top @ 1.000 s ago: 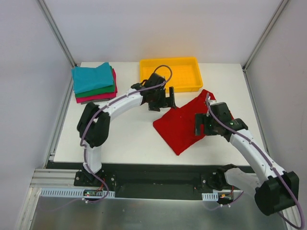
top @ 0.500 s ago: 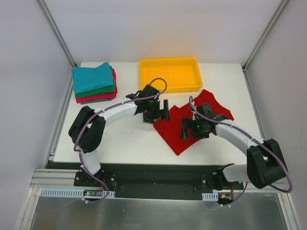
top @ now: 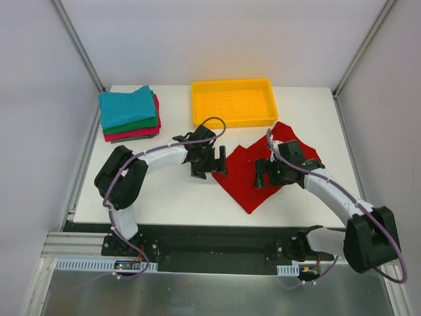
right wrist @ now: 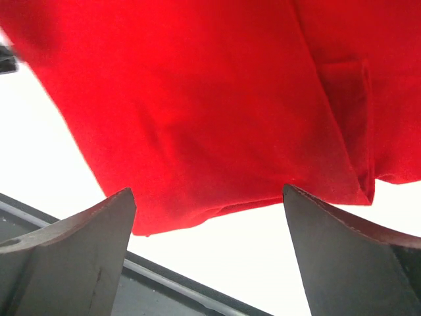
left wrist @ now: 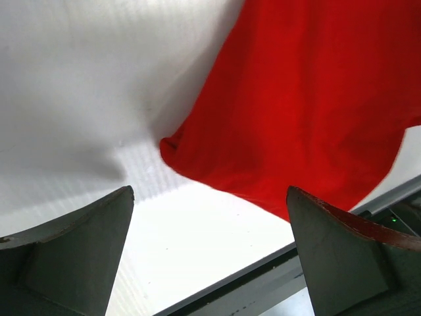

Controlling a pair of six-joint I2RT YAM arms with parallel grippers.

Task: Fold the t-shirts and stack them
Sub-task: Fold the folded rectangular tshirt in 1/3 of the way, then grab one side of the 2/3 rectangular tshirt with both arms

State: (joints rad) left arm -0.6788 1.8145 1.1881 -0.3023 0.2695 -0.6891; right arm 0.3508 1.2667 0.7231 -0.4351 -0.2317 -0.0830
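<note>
1. Bright red short-sleeved cloth t-shirt (top: 242, 178): lies partly folded, right of centre on the white table (top: 164, 194).
2. Left gripper (top: 210, 164): jaws wide, empty, at the shirt's left corner.
3. Right gripper (top: 268, 174): jaws wide, empty, over the shirt.
4. Folded teal, green and pink-red shirts (top: 128, 112): stacked at the far-left corner.

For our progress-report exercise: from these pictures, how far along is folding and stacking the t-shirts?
Done: teal, green and pink-red shirts sit folded and stacked, far left. In hand: the red t-shirt looks part-folded; the left gripper and right gripper hover open over it, empty. Left: finish folding it, then stack it.
</note>
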